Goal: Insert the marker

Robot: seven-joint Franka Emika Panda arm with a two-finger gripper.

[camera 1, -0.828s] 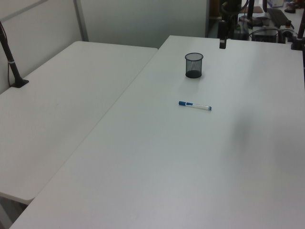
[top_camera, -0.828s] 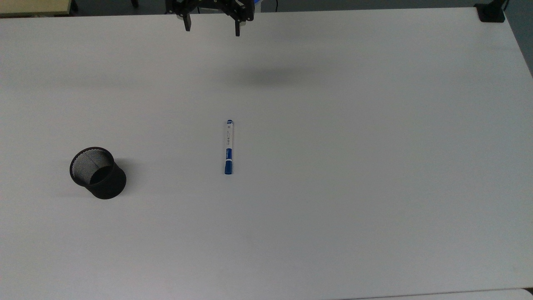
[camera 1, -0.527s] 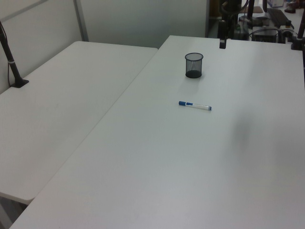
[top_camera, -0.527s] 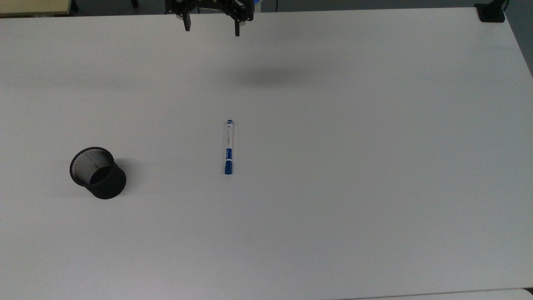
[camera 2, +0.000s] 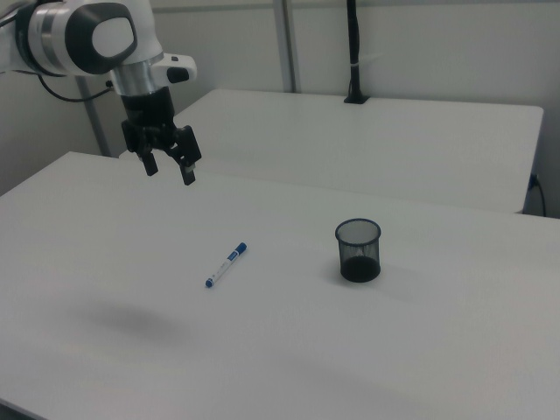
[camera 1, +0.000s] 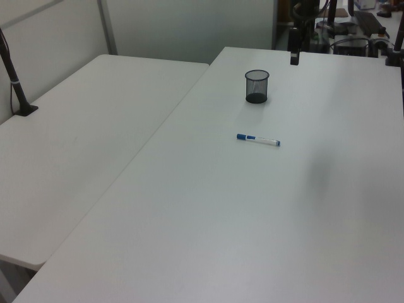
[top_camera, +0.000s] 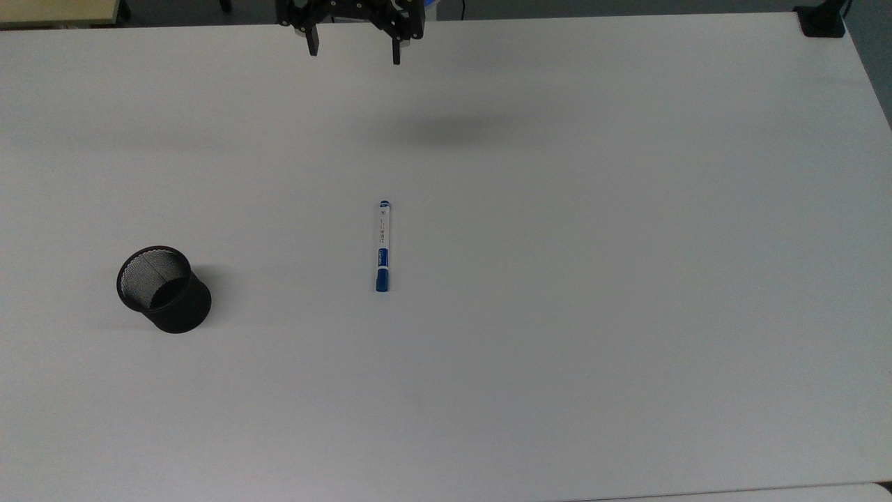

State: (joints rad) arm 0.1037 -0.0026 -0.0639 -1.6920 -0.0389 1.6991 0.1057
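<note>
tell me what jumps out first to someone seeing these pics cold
The marker, white with blue ends, lies flat alone near the middle of the white table. A black mesh cup stands upright toward the top view's left, apart from it. The gripper hangs open above the table, well clear of both.

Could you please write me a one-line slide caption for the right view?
Open gripper hovers above the white table; marker lies flat, mesh cup upright.
</note>
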